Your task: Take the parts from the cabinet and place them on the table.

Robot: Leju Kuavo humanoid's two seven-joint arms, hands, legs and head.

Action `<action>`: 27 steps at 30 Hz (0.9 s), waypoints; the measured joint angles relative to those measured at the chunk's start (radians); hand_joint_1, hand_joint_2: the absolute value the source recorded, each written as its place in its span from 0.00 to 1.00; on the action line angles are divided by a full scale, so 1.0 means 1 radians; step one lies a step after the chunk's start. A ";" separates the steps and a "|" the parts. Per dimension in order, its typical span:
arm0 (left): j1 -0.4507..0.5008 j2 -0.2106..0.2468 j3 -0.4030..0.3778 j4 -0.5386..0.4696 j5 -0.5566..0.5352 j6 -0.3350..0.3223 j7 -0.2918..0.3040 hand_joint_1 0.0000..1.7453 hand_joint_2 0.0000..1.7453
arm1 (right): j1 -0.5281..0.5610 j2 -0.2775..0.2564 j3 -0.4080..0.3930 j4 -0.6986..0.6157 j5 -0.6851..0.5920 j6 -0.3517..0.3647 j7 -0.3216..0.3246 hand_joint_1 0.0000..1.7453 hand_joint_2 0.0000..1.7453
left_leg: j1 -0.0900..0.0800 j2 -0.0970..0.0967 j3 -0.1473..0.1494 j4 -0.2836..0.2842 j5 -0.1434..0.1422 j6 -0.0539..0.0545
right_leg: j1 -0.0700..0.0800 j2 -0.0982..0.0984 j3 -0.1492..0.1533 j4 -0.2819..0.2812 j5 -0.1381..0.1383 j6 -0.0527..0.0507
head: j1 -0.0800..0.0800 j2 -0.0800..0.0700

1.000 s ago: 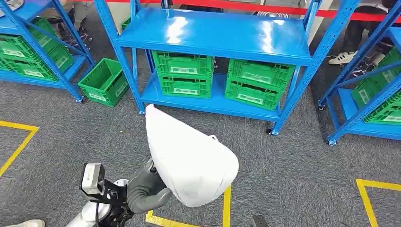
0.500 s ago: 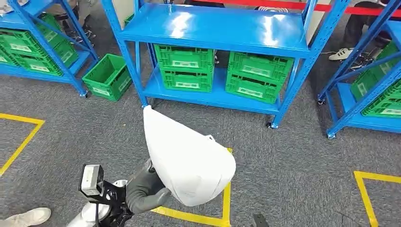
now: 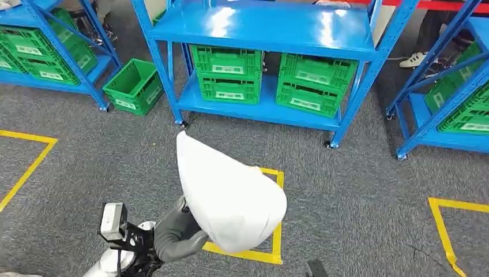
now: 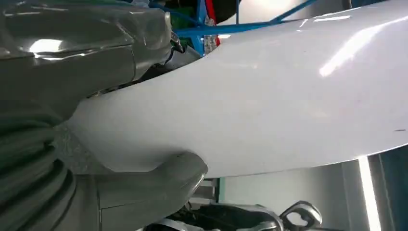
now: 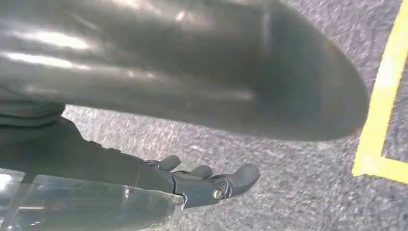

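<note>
While the blue rack (image 3: 260, 34) is sliding toward the frame's top, the left hand (image 3: 180, 232) is gripping the white part (image 3: 228, 193); the right hand (image 5: 211, 185) is hanging with nothing in it.

This is a warehouse or parts storeroom. Blue steel shelving racks (image 3: 271, 34) stand in a row on the far side, their low shelves stacked with green plastic crates (image 3: 228, 75) that carry white labels. One open green crate (image 3: 134, 86) sits on the floor between the left and middle racks. The grey carpet floor (image 3: 357, 202) is marked with yellow tape outlines (image 3: 271, 231), and a red barrier line (image 3: 444, 6) runs behind the racks.
</note>
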 joint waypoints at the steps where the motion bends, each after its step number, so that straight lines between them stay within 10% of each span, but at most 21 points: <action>1: 0.002 0.000 0.000 0.000 -0.002 0.000 0.000 1.00 1.00 | 0.002 0.000 0.000 0.001 0.000 -0.001 -0.002 0.00 0.00 | 0.001 -0.001 -0.001 0.001 0.004 -0.005 | -0.001 0.000 -0.002 -0.001 0.005 -0.008 | -0.001 0.000; 4: 0.003 0.002 0.001 0.000 -0.004 -0.002 0.000 1.00 1.00 | 0.002 -0.001 0.000 0.003 0.000 -0.005 -0.009 0.00 0.00 | 0.012 -0.006 -0.034 0.090 -0.101 -0.031 | -0.013 -0.003 -0.023 -0.004 0.028 -0.038 | -0.005 0.000; 7: 0.004 0.002 0.000 0.000 -0.004 -0.005 0.000 1.00 1.00 | 0.005 -0.002 0.000 0.006 0.002 -0.005 -0.014 0.00 0.00 | 0.023 -0.006 -0.091 0.306 -0.204 -0.045 | -0.007 -0.003 -0.050 -0.003 0.045 -0.039 | -0.005 0.000; 9: 0.004 0.002 -0.001 0.002 -0.004 -0.005 0.000 1.00 1.00 | 0.010 -0.006 0.000 0.008 0.003 0.002 -0.014 0.00 0.00 | 0.025 -0.006 -0.044 0.269 -0.153 -0.041 | -0.006 -0.003 -0.063 -0.003 0.057 -0.035 | -0.005 0.000; 11: 0.003 0.001 -0.001 0.002 -0.002 -0.006 0.000 1.00 1.00 | 0.012 -0.007 0.000 0.008 0.003 0.005 -0.014 0.00 0.00 | 0.024 -0.006 0.074 0.090 -0.091 -0.027 | -0.003 -0.002 -0.067 -0.004 0.065 -0.034 | -0.005 0.000; 13: 0.001 -0.001 -0.001 0.002 0.002 -0.006 -0.001 1.00 1.00 | 0.013 -0.005 0.000 0.009 0.001 0.006 -0.015 0.00 0.00 | 0.014 -0.006 0.142 -0.024 -0.118 -0.007 | 0.001 -0.002 -0.071 -0.005 0.075 -0.020 | 0.000 0.000; 17: 0.002 -0.001 0.000 0.001 0.017 -0.006 -0.004 1.00 1.00 | 0.025 -0.009 -0.001 0.012 -0.003 0.005 -0.016 0.00 0.00 | 0.004 -0.005 0.139 -0.061 -0.089 0.016 | -0.003 -0.002 -0.077 -0.015 0.093 0.009 | -0.002 0.000; 18: 0.002 -0.003 0.000 0.002 0.020 -0.006 -0.006 1.00 1.00 | 0.027 -0.013 -0.001 0.015 -0.003 0.003 -0.018 0.00 0.00 | 0.010 0.003 0.145 -0.072 -0.077 0.018 | -0.006 -0.003 -0.095 0.005 0.076 0.003 | -0.001 0.000; 21: 0.010 -0.009 -0.001 0.008 0.027 -0.001 -0.012 1.00 1.00 | 0.033 -0.023 -0.001 0.018 0.001 0.000 -0.021 0.00 0.00 | 0.008 0.013 0.125 -0.076 -0.061 0.026 | -0.006 -0.001 -0.191 0.227 -0.029 -0.011 | 0.003 0.000; 23: 0.019 -0.009 0.000 0.013 0.029 0.005 -0.020 1.00 1.00 | 0.042 -0.030 0.000 0.022 0.006 -0.002 -0.021 0.00 0.00 | 0.007 0.023 0.115 -0.071 -0.056 0.024 | -0.007 -0.001 -0.218 0.303 -0.049 0.000 | 0.003 0.000; 26: 0.021 -0.010 0.000 0.016 0.029 0.010 -0.028 1.00 1.00 | 0.047 -0.040 0.000 0.024 0.014 -0.008 -0.021 0.00 0.00 | 0.010 0.040 0.101 -0.048 -0.061 0.017 | -0.011 -0.015 -0.090 0.083 0.030 0.034 | 0.004 0.000; 27: 0.021 -0.010 0.001 0.016 0.028 0.014 -0.031 1.00 1.00 | 0.046 -0.043 0.000 0.024 0.018 -0.013 -0.021 0.00 0.00 | 0.006 0.047 0.095 -0.033 -0.067 0.008 | -0.012 -0.051 -0.043 -0.009 0.042 0.035 | 0.005 0.000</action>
